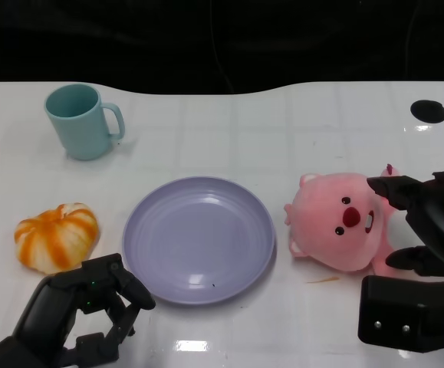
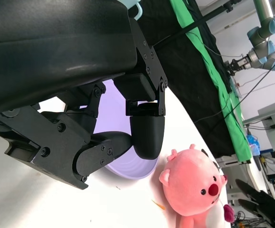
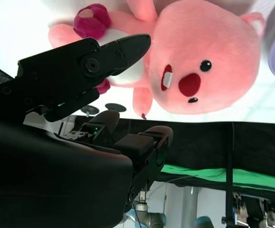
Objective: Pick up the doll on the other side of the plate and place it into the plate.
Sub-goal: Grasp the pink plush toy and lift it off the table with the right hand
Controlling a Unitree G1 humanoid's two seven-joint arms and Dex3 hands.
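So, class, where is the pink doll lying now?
In the head view, the pink doll lies right of the plate, beside the right hand.

I'm working in a robotics lab: beyond my white table point(image 1: 283, 123), black and green drapes point(image 2: 208, 61), cables, and an industrial arm point(image 2: 258, 42).

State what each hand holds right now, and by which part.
Nothing is held. The right hand has its fingers spread around the pink doll without closing on it. The left hand is curled in, with nothing in it, near the plate.
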